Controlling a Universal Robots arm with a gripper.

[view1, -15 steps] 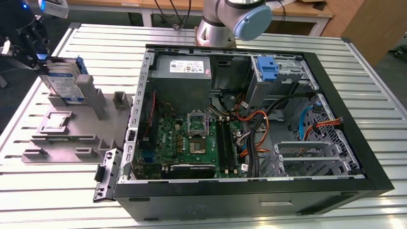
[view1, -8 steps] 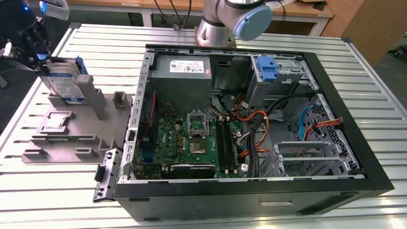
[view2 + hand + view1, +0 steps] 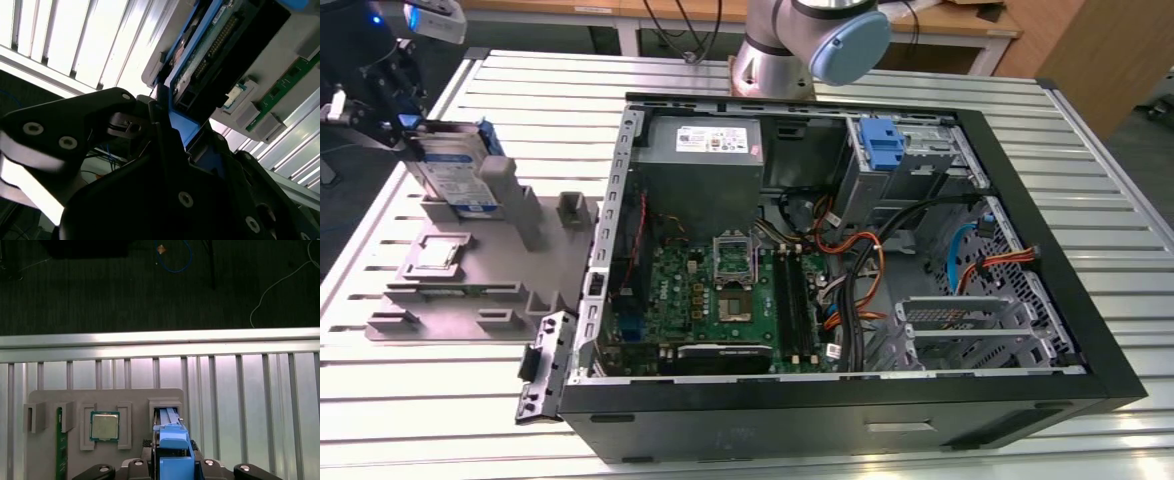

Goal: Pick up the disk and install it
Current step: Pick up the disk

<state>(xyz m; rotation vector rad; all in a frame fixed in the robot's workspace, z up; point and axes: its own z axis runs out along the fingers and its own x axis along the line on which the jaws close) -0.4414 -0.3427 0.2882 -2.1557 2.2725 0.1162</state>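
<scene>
- Gripper point(image 3: 414, 125): fingers clamped on the disk point(image 3: 454, 168) by its blue rail.
- Disk: upright at the grey fixture tray's point(image 3: 467, 275) end slot.
- Slatted aluminium table point(image 3: 440, 400) beneath the tray; dark floor point(image 3: 100, 290) beyond.

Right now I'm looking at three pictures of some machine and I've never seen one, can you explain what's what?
It is a robot arm standing on a slatted metal table. One picture is taken from off the arm; the two wrist views ride on the arm near its hand. On the table lie an open computer case and a grey holder tray with a processor chip. The hand grips the disk, upright at the tray.
</scene>
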